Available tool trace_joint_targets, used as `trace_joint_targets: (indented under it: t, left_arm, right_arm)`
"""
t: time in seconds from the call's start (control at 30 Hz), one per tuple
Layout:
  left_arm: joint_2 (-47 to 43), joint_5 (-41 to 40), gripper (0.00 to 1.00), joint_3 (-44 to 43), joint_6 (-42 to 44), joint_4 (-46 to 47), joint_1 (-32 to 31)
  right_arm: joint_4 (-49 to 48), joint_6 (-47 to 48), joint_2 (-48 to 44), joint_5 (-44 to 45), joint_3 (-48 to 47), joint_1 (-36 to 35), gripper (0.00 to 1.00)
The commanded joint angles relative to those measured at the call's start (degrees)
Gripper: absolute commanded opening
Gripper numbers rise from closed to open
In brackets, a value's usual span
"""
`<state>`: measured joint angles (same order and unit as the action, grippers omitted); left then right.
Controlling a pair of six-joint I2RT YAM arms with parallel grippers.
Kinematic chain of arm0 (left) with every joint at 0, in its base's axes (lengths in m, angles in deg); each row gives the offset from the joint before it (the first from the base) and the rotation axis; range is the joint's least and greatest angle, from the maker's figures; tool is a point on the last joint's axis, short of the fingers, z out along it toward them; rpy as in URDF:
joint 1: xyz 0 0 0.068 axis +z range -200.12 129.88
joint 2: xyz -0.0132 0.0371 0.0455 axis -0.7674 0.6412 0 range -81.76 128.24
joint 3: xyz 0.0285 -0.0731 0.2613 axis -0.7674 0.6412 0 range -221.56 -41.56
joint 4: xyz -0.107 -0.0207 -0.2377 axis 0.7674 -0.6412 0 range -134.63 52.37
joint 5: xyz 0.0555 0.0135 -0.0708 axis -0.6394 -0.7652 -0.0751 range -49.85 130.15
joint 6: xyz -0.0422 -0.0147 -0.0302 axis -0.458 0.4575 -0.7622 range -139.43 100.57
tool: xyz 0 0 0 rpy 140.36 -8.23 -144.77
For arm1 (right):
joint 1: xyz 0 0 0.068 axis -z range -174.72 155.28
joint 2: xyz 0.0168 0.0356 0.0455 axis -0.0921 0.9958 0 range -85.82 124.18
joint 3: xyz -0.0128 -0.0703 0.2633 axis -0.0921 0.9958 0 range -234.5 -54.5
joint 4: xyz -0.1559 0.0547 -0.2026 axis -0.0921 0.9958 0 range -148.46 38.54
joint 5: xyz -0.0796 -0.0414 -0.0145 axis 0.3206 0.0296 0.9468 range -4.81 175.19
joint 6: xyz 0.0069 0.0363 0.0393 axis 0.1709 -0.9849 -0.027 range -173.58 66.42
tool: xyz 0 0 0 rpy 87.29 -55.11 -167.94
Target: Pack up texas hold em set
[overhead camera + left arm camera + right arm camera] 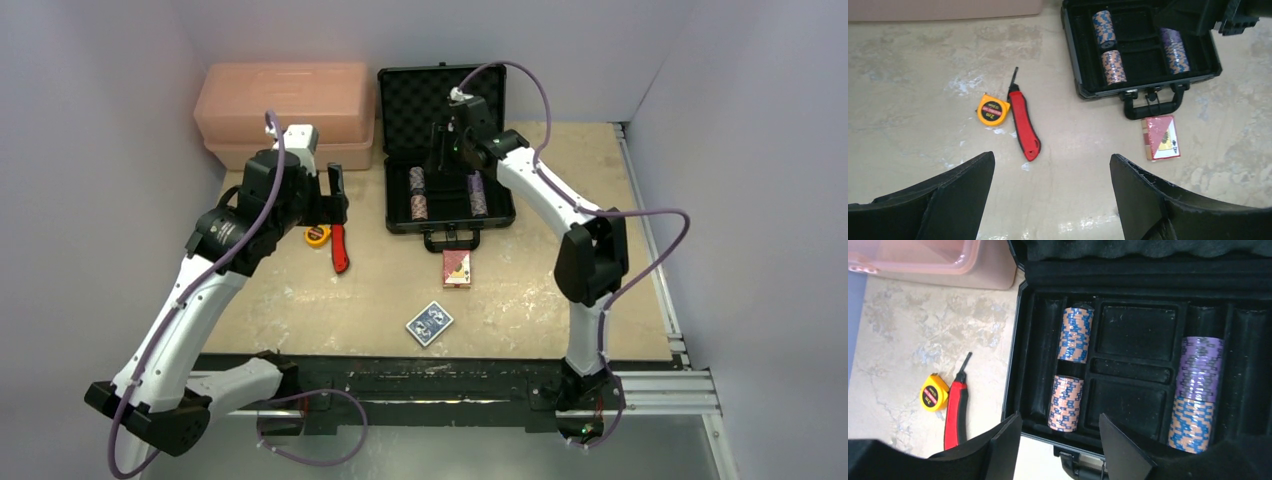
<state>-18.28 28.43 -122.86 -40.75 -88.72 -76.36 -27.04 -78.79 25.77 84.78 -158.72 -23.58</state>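
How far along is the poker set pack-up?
Done: chip stacks sit in the slots of the open briefcase. In hand: nothing; the right gripper hovers open over it, the left gripper is open above the table. Left: red deck and blue deck lie on the table, card wells empty, briefcase not yet shut.

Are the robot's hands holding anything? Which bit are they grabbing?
Nothing is held. The left gripper is open above the table, and the right gripper is open above the black case, with nothing between either pair of fingers.
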Motion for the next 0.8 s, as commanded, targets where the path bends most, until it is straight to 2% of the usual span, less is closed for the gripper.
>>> trace_joint_targets:
  t: [0.0,0.1,0.17,0.43,0.77]
  left_arm:
    - [-3.16,-5.25,0.84,5.32,7.42,1.83,0.40]
    - [-4.56,-3.46,0.82,8.63,7.61,4.45,0.40]
    - [-5.93,-2.85,0.81,10.75,8.14,6.46,0.44]
    - [-8.85,-4.71,0.75,15.06,8.74,8.76,0.40]
    - [-7.06,-3.48,0.72,14.68,8.79,8.06,0.40]
  right_arm:
    - [3.89,1.04,5.78,-2.01,-10.50,-0.01,0.61]
    - [4.60,1.04,10.14,-2.04,-15.81,-0.05,0.61]
    - [4.42,2.55,12.59,-2.20,-18.15,-0.04,0.51]
    - [2.81,3.22,22.01,-2.67,-26.63,-0.04,0.43]
    - [-3.71,3.36,28.17,0.19,-31.17,-0.05,0.41]
